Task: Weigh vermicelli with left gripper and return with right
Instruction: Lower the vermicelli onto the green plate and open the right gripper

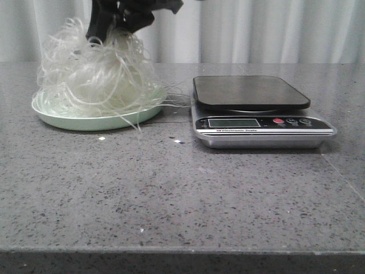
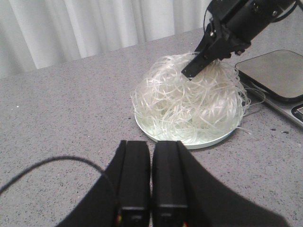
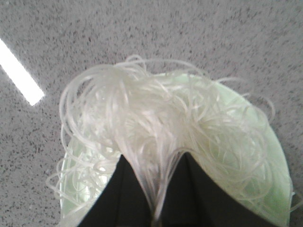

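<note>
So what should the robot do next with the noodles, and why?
Probably open the right pincer and lift away. It is pinched on the vermicelli, and the tangle already sits on the green plate, while the scale is bare. The left pincer is shut and off to the side.

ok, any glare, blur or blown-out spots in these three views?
Front view: sharp; small specular glints on the speckled grey stone table. Left wrist view: closed left end effector is close and soft-focused. Right wrist view: a blown-out white bar of reflected light on the table; the translucent whitish vermicelli tangle is soft near the right end effector.
</note>
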Controlling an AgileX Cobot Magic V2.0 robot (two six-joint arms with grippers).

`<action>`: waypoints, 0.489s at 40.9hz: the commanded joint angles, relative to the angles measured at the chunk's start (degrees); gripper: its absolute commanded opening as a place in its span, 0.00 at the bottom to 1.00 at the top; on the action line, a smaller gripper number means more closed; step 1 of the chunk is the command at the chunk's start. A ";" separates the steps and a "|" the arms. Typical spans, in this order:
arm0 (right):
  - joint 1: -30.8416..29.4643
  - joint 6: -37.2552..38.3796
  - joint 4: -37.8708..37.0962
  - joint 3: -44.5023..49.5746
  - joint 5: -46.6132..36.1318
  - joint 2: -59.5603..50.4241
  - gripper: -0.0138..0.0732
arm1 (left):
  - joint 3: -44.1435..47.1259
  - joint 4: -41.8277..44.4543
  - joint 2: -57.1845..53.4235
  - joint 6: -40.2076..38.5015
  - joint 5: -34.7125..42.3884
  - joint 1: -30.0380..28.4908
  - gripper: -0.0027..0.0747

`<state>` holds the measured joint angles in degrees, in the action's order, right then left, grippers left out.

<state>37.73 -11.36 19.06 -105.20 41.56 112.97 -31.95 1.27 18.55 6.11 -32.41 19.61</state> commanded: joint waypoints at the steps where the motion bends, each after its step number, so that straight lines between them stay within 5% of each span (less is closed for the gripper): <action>1: 0.00 -0.17 0.92 -2.18 -2.31 -3.21 0.33 | -1.55 -0.12 0.73 -0.55 4.49 -0.18 0.21; 14: 0.00 -0.17 0.92 -2.18 -2.11 -3.21 0.35 | -1.55 -0.12 0.73 -0.55 4.49 -0.18 0.21; 20: 0.00 -0.17 0.92 -2.18 -1.56 -3.21 0.57 | -1.55 -0.12 0.73 -0.55 4.49 -0.18 0.21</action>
<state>37.73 -11.36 19.06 -105.32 42.11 113.10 -31.95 1.27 18.55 6.11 -32.41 19.61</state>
